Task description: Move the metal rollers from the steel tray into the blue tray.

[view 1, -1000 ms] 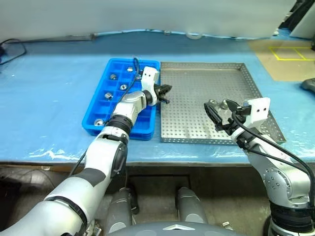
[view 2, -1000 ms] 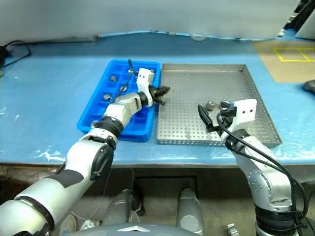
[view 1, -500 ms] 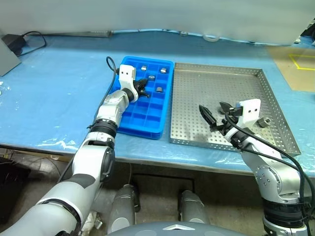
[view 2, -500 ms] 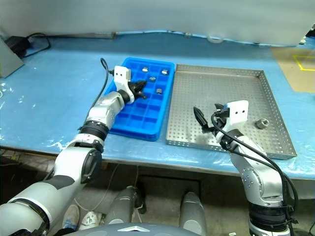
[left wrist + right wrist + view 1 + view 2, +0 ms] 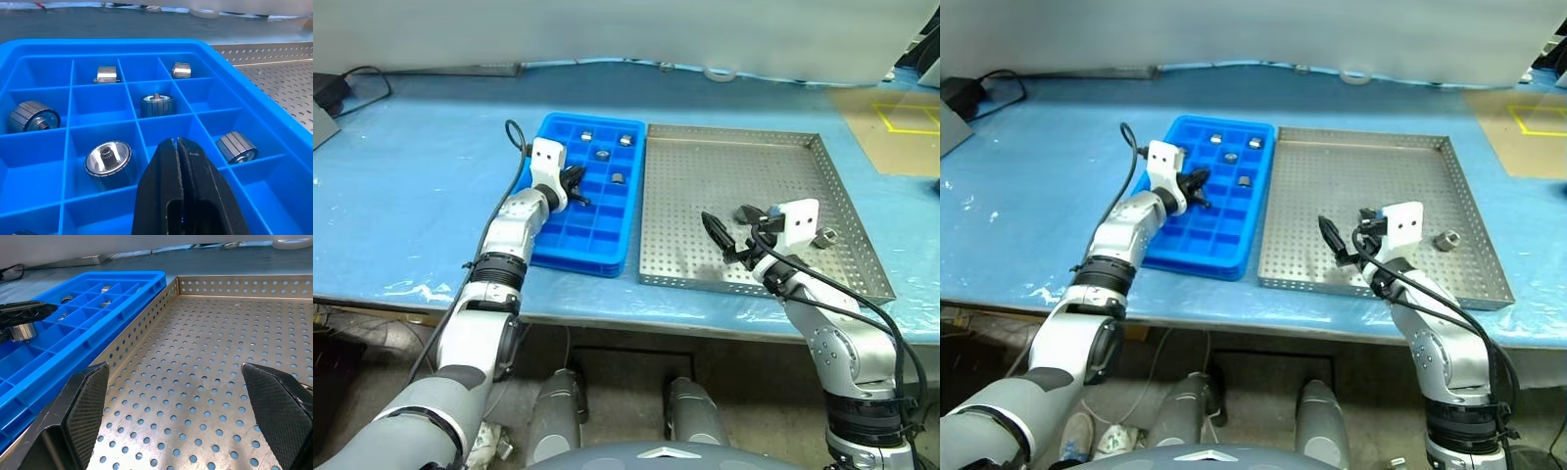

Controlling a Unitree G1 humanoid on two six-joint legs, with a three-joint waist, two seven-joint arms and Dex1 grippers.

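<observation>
Compared with a second ago, the left gripper (image 5: 1201, 182) has swung away from the steel tray's edge and now hangs over the left columns of the blue tray (image 5: 570, 244), its jaws pressed together with nothing visible between them. The right gripper (image 5: 728, 227) holds much the same place over the near part of the steel tray (image 5: 759, 281), its black fingers (image 5: 87, 399) spread wide apart and empty.

Nearest, one metal roller (image 5: 1446, 239) lies on the perforated floor near the steel tray's right rim, just beside the right wrist; its axis cannot be told at this size.

Farther off, the blue tray sits against the steel tray's left rim, both long sides running away from the viewer. In the left wrist view its cells hold several rollers: one (image 5: 108, 159) lies tilted, hub angled up toward the camera; one (image 5: 236, 147) lies on its side; one (image 5: 157, 104) stands upright with its stub up; one (image 5: 32, 116) lies on its side in an edge cell; two (image 5: 107, 74) rest in the far row.
</observation>
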